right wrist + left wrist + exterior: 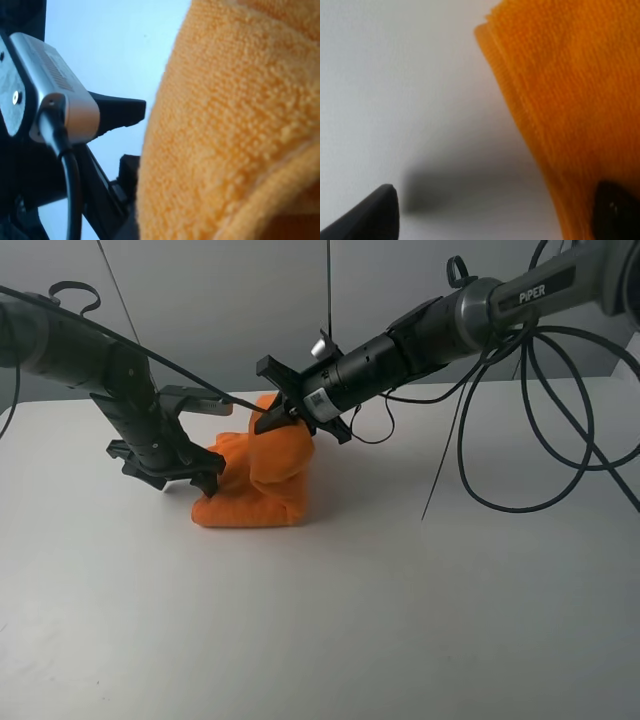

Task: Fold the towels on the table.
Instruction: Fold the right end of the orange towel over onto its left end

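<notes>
- The orange towel (262, 480) lies bunched in a heap on the white surface (400, 620).
- The right gripper (278, 418) pinches a raised fold at the heap's top.
- The left gripper (208, 476) is spread at the towel's left edge, with one finger (616, 212) on the cloth.

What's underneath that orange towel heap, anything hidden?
Only the white table shows around the towel. Its lowest layers lie flat on the table, while the right gripper holds a fold up above them. Anything the cloth covers cannot be seen.
</notes>
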`<state>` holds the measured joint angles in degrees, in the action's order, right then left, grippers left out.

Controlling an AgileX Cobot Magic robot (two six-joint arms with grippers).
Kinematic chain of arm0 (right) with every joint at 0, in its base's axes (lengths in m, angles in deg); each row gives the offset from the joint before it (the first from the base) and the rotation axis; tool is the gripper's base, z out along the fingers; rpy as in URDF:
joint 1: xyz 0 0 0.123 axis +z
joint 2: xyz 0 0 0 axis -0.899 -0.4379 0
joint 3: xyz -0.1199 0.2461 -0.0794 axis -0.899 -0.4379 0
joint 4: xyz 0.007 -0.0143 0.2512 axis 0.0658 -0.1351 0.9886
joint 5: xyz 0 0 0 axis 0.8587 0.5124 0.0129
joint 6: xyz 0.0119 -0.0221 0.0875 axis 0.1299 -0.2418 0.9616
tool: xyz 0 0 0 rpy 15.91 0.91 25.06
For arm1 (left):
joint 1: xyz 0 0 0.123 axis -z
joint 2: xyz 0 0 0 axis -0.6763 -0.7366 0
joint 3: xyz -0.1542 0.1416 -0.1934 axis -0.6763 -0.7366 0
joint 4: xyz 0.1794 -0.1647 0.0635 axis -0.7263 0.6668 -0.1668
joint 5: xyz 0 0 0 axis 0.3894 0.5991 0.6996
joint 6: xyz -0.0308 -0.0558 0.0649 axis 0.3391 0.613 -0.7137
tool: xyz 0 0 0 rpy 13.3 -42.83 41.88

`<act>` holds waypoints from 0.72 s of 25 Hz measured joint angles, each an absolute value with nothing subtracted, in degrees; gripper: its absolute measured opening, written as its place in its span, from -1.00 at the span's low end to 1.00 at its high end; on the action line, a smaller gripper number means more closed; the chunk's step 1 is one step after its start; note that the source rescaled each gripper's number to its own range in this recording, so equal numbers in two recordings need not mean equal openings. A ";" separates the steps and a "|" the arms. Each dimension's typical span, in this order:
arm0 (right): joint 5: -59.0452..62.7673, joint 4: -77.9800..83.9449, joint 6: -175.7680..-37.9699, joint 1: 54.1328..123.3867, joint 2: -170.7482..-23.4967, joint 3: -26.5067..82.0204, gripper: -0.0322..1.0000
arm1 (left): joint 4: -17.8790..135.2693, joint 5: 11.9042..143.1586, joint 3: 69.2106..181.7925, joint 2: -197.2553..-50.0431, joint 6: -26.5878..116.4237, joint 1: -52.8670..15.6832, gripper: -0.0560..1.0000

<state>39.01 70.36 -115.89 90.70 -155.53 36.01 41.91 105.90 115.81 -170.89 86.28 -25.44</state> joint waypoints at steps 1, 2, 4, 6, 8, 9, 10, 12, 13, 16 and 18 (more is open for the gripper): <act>39.11 71.26 -115.89 90.75 -156.13 36.65 -0.85 | 41.65 105.90 115.81 -170.89 86.28 -25.44 1.00; 39.11 72.18 -115.89 90.75 -156.73 36.97 -0.85 | 41.28 105.90 115.81 -170.89 86.28 -25.44 1.00; 38.76 73.90 -115.89 90.75 -157.72 37.11 -0.85 | 40.93 105.90 115.81 -170.89 86.39 -25.44 1.00; 38.66 74.68 -115.89 90.75 -158.67 37.20 -0.85 | 40.84 105.90 115.81 -170.89 86.49 -25.44 1.00; 38.66 75.07 -116.00 90.75 -159.27 37.37 -0.85 | 40.84 105.90 115.81 -170.89 86.49 -25.44 1.00; 38.66 75.16 -116.11 90.75 -159.72 37.46 -0.85 | 40.84 105.90 115.81 -170.89 86.49 -25.44 1.00; 38.66 75.16 -116.11 90.75 -160.21 37.46 -0.85 | 40.70 105.90 115.81 -170.89 86.49 -25.44 1.00; 38.88 75.16 -116.11 90.75 -161.29 37.50 -0.85 | 40.70 105.79 115.81 -170.89 86.49 -25.44 1.00; 39.16 75.16 -116.11 90.75 -161.82 37.50 -0.85 | 40.70 105.79 115.81 -170.89 86.49 -25.44 1.00; 39.66 75.16 -116.11 90.75 -162.86 37.59 -0.85 | 40.70 105.79 115.81 -170.89 86.49 -25.44 1.00; 39.74 75.16 -116.11 90.75 -162.95 37.59 -0.85 | 40.70 105.79 115.81 -170.89 86.49 -25.44 1.00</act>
<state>39.74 75.16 -116.11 90.75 -162.95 37.59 40.70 105.79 115.81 -170.89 86.49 -25.44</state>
